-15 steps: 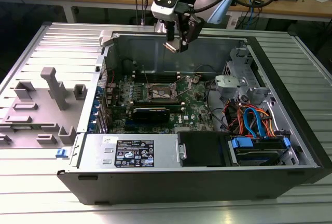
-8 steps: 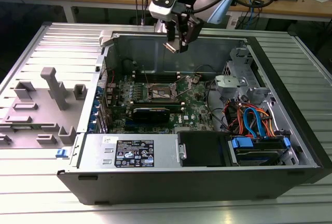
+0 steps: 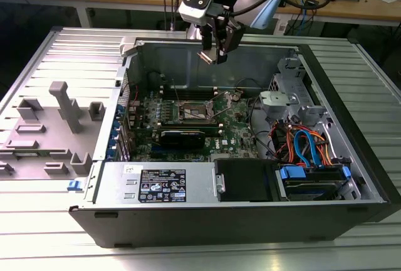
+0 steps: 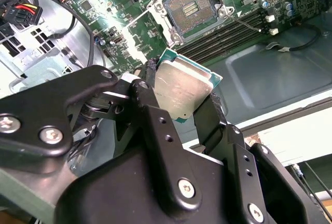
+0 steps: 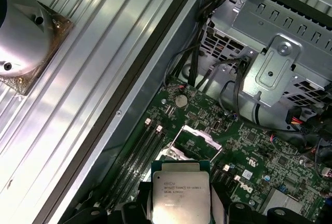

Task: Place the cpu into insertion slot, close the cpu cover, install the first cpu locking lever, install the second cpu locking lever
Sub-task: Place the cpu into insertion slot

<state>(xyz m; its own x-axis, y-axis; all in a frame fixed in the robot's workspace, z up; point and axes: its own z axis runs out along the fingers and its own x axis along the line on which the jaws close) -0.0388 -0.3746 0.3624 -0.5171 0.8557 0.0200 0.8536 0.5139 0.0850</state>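
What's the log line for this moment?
step: place cpu | fingers: shut on cpu | cpu: held in the air over the open case | insertion slot: empty, uncovered, cpu not yet seated

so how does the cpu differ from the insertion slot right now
The cpu shows a pale silver-grey metal top; the insertion slot is a dark recess inside a grey metal rim. The cpu is clamped in the gripper, lifted off the board; the insertion slot sits fixed on the green motherboard. The cpu is a solid flat chip, while the insertion slot is open and empty. Both are square.
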